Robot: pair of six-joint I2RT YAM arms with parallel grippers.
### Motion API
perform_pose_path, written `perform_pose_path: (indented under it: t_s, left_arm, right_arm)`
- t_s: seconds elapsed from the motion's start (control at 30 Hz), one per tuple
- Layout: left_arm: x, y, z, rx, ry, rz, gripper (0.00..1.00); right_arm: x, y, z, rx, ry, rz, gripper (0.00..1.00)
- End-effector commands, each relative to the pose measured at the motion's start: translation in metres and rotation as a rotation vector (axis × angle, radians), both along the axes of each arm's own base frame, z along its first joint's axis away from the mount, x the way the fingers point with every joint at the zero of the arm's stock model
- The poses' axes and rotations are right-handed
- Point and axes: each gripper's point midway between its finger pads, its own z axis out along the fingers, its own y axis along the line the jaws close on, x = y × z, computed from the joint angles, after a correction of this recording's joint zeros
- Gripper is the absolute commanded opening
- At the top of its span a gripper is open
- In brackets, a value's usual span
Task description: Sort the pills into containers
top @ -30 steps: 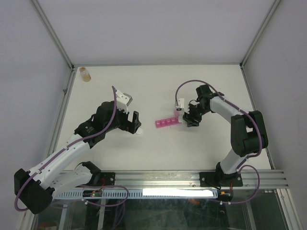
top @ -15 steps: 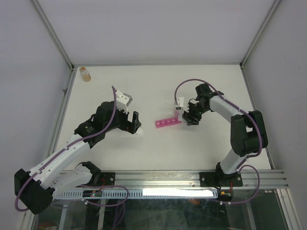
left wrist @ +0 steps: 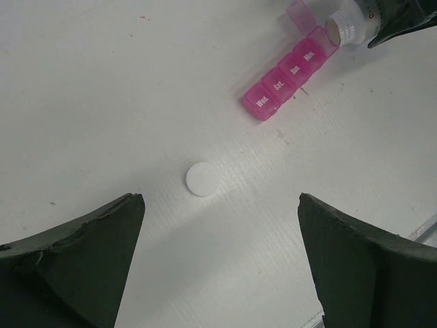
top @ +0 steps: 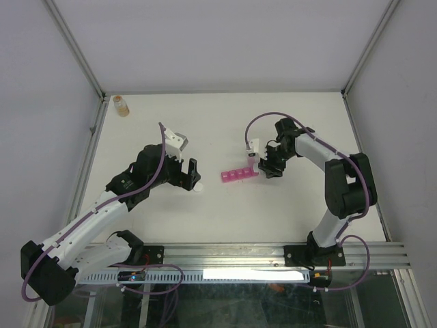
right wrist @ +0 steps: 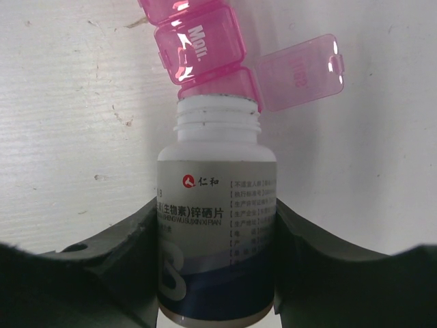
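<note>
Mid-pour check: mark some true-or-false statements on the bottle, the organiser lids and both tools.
The right tool grips the white bottle. True.
The bottle is capped. False: its mouth is bare; the white cap lies on the table by the left tool.
Every lid of the pink pill organiser is shut. False: the end compartment's lid stands open at the bottle's mouth.
The left tool is open and empty. True.
The amber bottle stands beside the organiser. False: it is at the table's far left corner.
</note>
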Motion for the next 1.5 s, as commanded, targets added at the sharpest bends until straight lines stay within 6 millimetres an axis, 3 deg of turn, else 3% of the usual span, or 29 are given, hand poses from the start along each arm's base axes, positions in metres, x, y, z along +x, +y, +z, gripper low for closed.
perform_pose_path:
  t_s: [0.0, 1.47]
  left_arm:
    - [0.0071, -0.003, 0.012, -0.025, -0.052, -0.012, 0.99]
    - [0.0057, -0.0039, 0.013, -0.033, -0.052, -0.023, 0.99]
  right_arm:
    - [0.0114, 0.003, 0.0127, -0.011, -0.046, 0.032, 0.0]
    - [0.0147, 0.0029, 0.0132, -0.121, -0.022, 0.137, 0.0]
